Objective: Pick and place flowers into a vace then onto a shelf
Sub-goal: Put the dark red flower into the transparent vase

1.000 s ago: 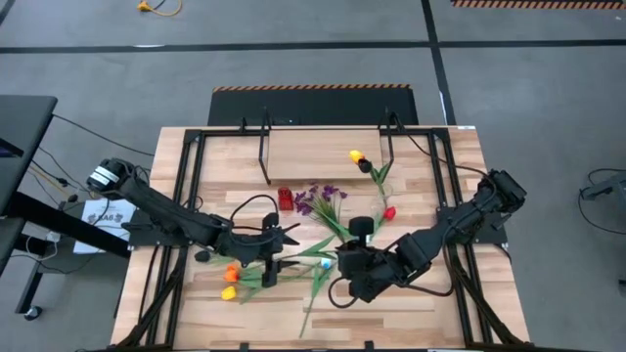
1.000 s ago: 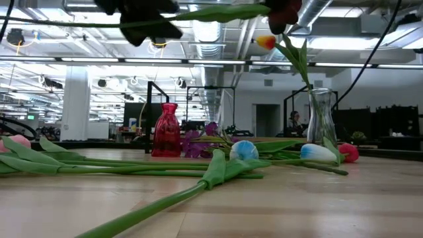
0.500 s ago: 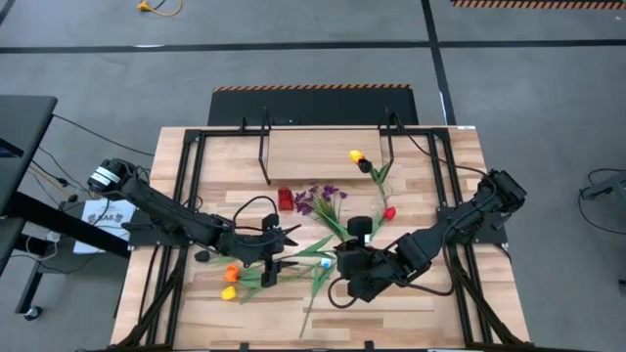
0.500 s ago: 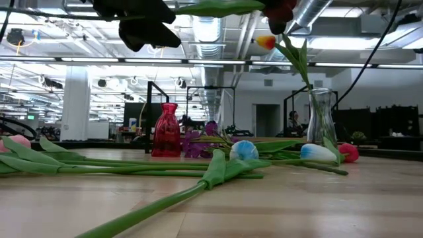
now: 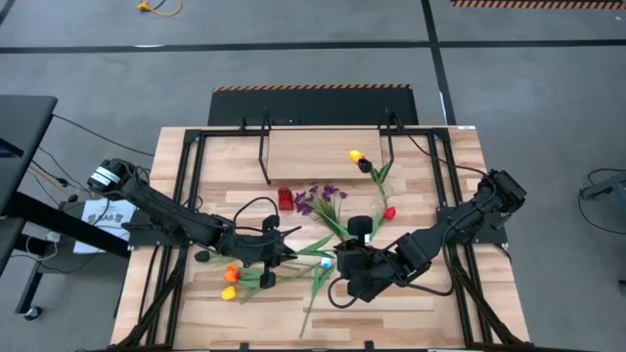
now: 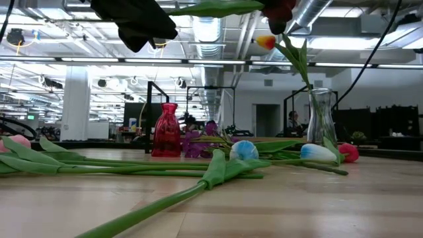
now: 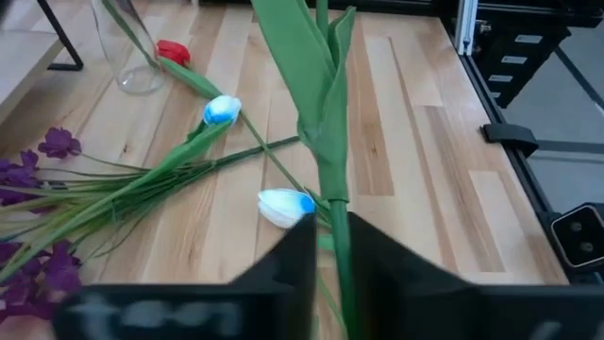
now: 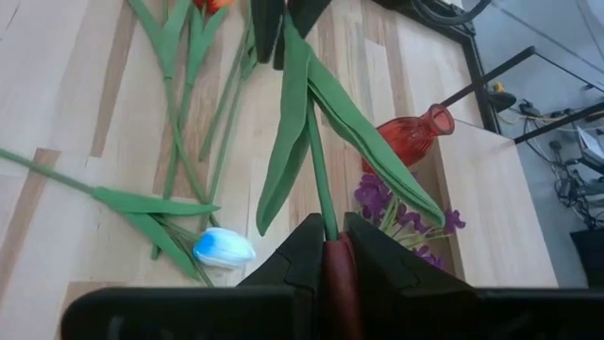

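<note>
High view: left pincer (image 5: 277, 252) and right pincer (image 5: 341, 256) face each other over the middle of the counter (image 5: 460, 303), a green stem (image 5: 311, 256) running between them. Other flowers lie below: orange tulip (image 5: 232, 274) and yellow tulip (image 5: 228, 292) toward the left arm, a purple sprig (image 5: 318, 198) beside a small red vase (image 5: 285, 198). A glass vase (image 5: 379, 183) toward the right arm holds a yellow-red tulip (image 5: 357, 156). The shelf (image 5: 324, 154) stands at the far side, nothing on it. Low view: the stem (image 6: 211, 8) is held level high above the counter, dark bloom (image 6: 281, 13) at one end; white-blue tulips (image 6: 243, 150) lie on the wood. Left wrist view: pincer (image 7: 328, 255) pressed together, pinching the stem (image 7: 330, 161), which runs straight out from the tips. Right wrist view: pincer (image 8: 330, 247) pinched on the same flower at the dark red bloom (image 8: 339, 274); leaves (image 8: 293, 132) reach away toward the other arm.
</note>
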You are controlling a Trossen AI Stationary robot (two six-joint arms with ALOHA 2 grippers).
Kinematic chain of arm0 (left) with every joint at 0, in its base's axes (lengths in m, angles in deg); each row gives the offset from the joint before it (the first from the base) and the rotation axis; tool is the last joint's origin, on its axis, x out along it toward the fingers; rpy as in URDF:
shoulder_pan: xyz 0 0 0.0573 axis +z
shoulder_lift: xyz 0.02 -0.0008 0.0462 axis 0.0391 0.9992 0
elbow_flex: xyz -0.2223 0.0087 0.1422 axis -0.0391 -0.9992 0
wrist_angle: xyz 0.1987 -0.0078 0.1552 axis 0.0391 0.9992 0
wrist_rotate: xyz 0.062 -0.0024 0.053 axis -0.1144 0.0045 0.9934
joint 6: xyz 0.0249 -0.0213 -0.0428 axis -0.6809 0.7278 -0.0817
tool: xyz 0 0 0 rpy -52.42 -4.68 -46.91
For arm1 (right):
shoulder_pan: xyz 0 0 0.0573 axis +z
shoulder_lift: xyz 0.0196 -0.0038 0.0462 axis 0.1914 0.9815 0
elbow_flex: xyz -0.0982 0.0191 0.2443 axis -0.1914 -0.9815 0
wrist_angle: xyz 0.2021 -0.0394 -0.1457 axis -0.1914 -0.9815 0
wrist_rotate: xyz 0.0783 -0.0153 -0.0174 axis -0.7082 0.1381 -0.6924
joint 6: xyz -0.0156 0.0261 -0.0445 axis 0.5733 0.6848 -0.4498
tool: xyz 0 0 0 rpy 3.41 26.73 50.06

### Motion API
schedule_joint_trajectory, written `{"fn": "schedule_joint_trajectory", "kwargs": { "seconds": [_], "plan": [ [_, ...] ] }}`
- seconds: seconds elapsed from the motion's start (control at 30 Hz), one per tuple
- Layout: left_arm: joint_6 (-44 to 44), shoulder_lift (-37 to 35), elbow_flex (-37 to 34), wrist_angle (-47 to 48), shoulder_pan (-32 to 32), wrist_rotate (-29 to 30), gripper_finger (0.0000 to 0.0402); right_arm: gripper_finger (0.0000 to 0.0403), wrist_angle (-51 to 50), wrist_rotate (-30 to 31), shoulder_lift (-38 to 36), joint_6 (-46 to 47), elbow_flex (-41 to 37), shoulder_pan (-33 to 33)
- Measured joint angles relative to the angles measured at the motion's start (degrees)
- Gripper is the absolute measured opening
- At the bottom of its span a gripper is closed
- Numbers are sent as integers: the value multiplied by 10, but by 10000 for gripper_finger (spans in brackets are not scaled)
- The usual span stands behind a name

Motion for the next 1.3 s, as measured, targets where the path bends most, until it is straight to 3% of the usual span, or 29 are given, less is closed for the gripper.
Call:
{"fn": "schedule_joint_trajectory", "kwargs": {
  "seconds": [0.27,0.53,0.7,1.07,1.3],
  "plan": [
    [-3,0,0,-1,0,2,1,28,-3,-1,0,-4,0,0],
    [-3,0,0,-1,0,2,0,66,-6,-17,0,-20,0,-4],
    [-3,0,0,-1,0,2,0,107,-9,-17,0,-33,0,-4],
    [-3,0,0,-1,0,0,0,241,-9,-16,0,-35,0,-4],
    [3,0,0,17,14,8,0,269,1,-16,0,-40,0,-3]
  ]
}}
